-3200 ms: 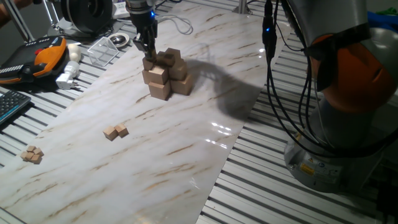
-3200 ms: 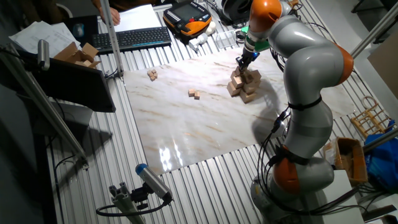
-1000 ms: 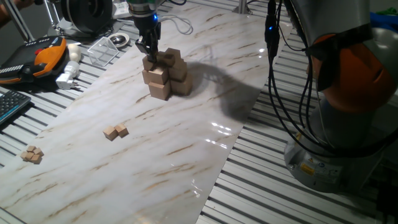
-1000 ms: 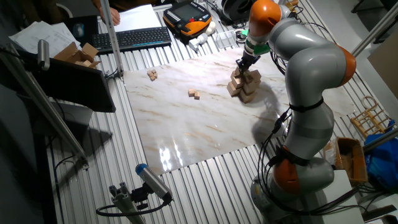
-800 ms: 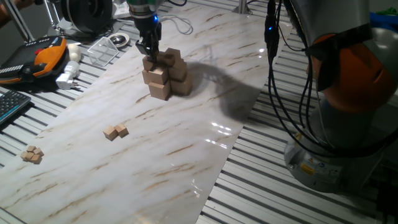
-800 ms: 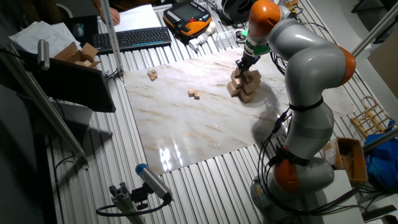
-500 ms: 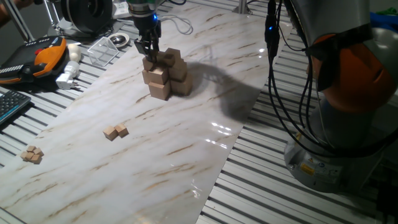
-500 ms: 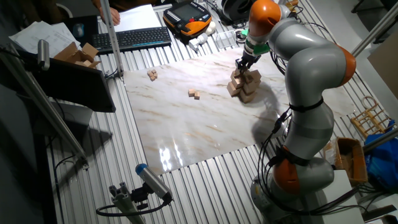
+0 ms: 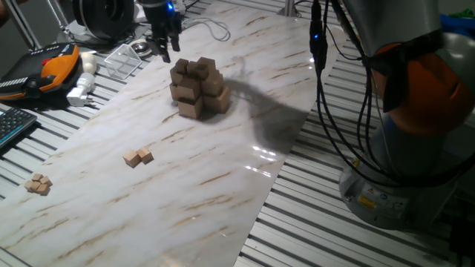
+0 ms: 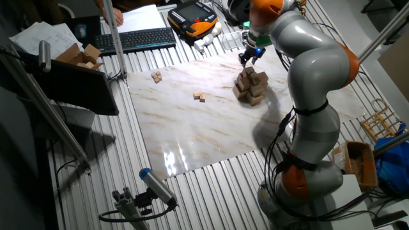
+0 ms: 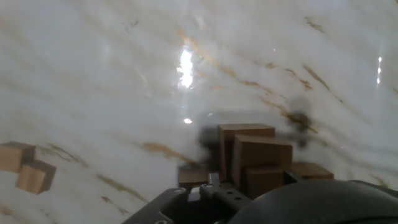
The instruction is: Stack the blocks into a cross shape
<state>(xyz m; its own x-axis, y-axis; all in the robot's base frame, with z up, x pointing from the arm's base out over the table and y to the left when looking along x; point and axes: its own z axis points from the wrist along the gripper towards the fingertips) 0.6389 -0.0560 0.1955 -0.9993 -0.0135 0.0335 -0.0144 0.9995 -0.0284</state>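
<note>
— Where's the arm?

— It reaches across the marble board from the orange-and-grey base at about 4 o'clock in one fixed view. The gripper hangs near the board's far edge, fingers pointing down, at roughly 10 o'clock from the cross shape and clear of it — nothing touching.

— Is the pincer holding anything?

— No. The fingers stand a little apart with empty space between them.

— And the cross shape?

— A tiered cluster of tan cubes toward the far end of the board; the other fixed view has it just below the gripper.

— The loose blocks?

— A pair of blocks lies mid-board, well apart from the cluster at about 8 o'clock. Another little group sits at the near left edge.

— Anything hard to read?

— The hand view is blurred. The cluster shows low in the frame, partly cut off by the dark hand housing; the fingertips show at the bottom edge there.
</note>
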